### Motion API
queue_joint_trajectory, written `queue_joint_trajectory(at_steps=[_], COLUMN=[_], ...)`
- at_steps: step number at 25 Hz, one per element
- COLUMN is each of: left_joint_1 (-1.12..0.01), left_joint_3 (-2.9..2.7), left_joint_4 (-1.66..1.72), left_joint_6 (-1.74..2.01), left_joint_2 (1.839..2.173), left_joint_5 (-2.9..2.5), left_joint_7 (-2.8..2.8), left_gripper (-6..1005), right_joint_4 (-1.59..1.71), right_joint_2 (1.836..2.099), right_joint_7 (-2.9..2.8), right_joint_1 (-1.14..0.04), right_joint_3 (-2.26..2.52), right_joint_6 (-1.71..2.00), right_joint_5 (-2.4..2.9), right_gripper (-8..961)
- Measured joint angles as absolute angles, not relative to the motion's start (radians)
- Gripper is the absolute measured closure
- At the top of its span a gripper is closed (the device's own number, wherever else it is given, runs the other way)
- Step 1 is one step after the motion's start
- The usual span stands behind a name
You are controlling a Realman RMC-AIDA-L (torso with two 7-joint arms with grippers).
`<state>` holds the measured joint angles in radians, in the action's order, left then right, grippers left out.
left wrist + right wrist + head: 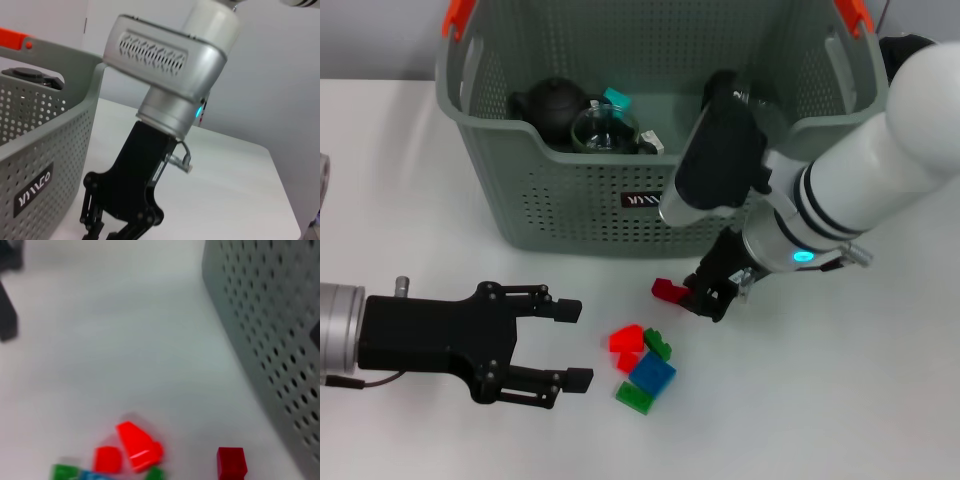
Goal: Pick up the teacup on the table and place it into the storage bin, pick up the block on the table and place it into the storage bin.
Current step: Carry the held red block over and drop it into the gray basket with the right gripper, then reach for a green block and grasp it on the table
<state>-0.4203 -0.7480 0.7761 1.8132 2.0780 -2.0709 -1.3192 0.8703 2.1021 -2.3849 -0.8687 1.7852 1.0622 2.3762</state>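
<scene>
Blocks on the worktop, right hand low, gripping the dark red one

Going left to right: the left hand point(575, 345) hangs well above the worktop point(410, 180), fingers apart and empty, near the cluster of blocks point(642, 362). The storage bin point(560, 205) behind already holds a glass teacup point(604, 130) and a black teapot point(552, 104). The right hand point(705, 298) has just closed on the dark red block point(669, 290). Risk: it may bump the bin wall.

Storage bin point(570, 190): matt perforated plastic. Blocks point(642, 365): glossy plastic. Table point(410, 180): smooth, matt white. Teapot point(552, 105): matt black.
</scene>
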Motion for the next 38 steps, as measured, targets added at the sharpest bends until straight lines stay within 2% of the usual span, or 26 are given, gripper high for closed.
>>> queue_joint_trajectory(at_steps=[10, 16, 20, 26, 31, 37, 38], left_joint_1=[-0.419, -0.422, -0.425, -0.426, -0.428, -0.428, -0.428], left_joint_3=[-0.746, -0.747, -0.747, -0.747, -0.747, -0.747, -0.747], left_joint_4=[0.782, 0.782, 0.782, 0.783, 0.783, 0.784, 0.783], left_joint_6=[1.814, 1.813, 1.812, 1.812, 1.812, 1.811, 1.811], left_joint_2=[2.075, 2.074, 2.073, 2.074, 2.074, 2.074, 2.074], left_joint_5=[-2.071, -2.071, -2.071, -2.071, -2.071, -2.071, -2.071], left_joint_7=[-1.316, -1.307, -1.307, -1.307, -1.307, -1.307, -1.307], left_gripper=[190, 190, 190, 190, 190, 190, 190], right_joint_4=[1.226, 1.438, 1.463, 1.293, 1.170, 1.146, 1.146], right_joint_2=[2.097, 2.092, 2.084, 2.069, 2.070, 2.079, 2.079], right_joint_7=[-2.318, -2.281, -2.261, -2.252, -2.247, -2.243, -2.243], right_joint_1=[-0.801, -0.803, -0.800, -0.821, -0.872, -0.879, -0.879], right_joint_3=[1.456, 1.149, 1.004, 0.981, 0.987, 1.015, 1.017], right_joint_6=[1.541, 1.736, 1.663, 1.429, 1.318, 1.245, 1.242], right_joint_5=[2.384, 2.266, 2.162, 2.175, 2.265, 2.298, 2.298], right_gripper=[738, 730, 724, 716, 709, 700, 653])
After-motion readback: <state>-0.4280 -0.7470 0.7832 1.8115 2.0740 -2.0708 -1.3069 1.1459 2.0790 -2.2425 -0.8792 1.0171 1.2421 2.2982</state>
